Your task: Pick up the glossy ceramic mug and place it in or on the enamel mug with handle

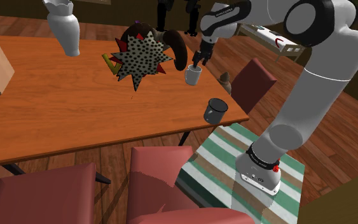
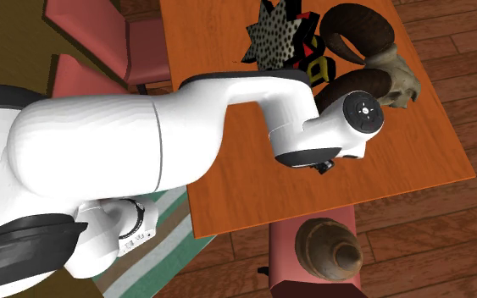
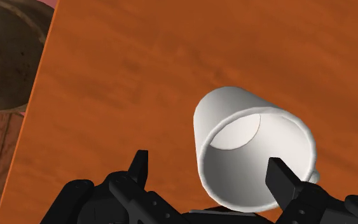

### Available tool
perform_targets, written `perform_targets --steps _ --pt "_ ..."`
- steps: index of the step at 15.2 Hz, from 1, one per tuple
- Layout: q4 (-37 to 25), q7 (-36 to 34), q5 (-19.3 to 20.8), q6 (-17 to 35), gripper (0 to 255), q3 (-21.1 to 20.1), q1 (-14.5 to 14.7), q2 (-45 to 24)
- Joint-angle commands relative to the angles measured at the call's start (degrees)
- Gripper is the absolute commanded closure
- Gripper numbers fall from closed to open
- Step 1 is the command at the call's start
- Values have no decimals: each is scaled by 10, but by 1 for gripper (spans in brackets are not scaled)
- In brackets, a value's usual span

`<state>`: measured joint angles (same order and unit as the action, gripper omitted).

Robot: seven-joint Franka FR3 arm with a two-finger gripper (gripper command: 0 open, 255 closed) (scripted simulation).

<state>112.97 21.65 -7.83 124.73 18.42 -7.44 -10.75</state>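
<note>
Two mugs (image 1: 192,76) (image 1: 215,110), one vase (image 1: 65,25), one table (image 1: 56,108)

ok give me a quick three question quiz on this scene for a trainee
1. True or false: the gripper has shut on the white mug.
2. The dark mug on the table is: A) upright, B) on its side, C) upside down.
3. Fill in: the inside of the white mug is ____.
Key: 1 false, it is open around the mug; 2 A; 3 empty.
</note>
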Motion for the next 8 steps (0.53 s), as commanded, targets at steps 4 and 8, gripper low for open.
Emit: perform_targets --steps 4,8 --pt "10 9 -11 30 0 -2 -3 -22" --pt "14 11 -15 40 0 -4 -3 -29"
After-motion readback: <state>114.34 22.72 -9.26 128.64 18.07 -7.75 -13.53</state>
